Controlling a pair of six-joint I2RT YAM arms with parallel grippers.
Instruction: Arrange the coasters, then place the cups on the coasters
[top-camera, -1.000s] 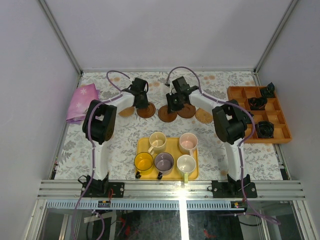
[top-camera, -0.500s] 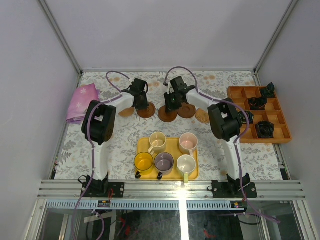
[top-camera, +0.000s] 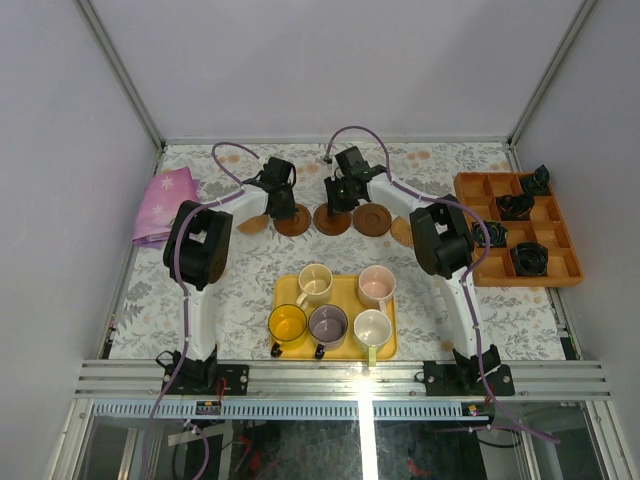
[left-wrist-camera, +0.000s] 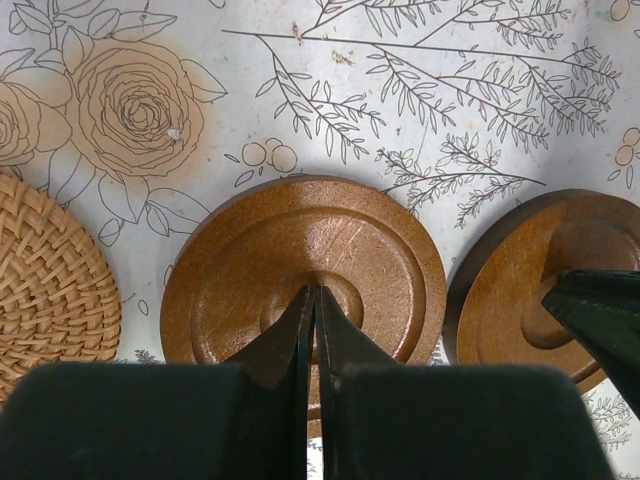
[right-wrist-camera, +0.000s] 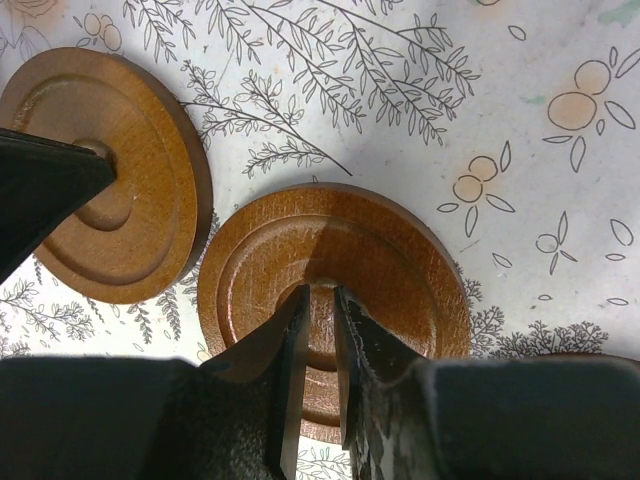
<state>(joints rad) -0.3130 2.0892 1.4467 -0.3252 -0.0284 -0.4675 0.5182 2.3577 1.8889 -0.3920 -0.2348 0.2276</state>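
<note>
Across the far part of the desk (top-camera: 240, 280), five coasters (top-camera: 332, 220) are laid in a row. One dark wooden coaster (left-wrist-camera: 250, 290) is pressed at its centre by the clenched left gripper (left-wrist-camera: 312, 300), with nothing grasped. The neighbouring coaster (right-wrist-camera: 390, 260) is touched by the right gripper (right-wrist-camera: 318, 295), slightly parted and empty. Five cups (top-camera: 328, 323) are kept on a yellow tray (top-camera: 284, 287), nearer the arm bases.
</note>
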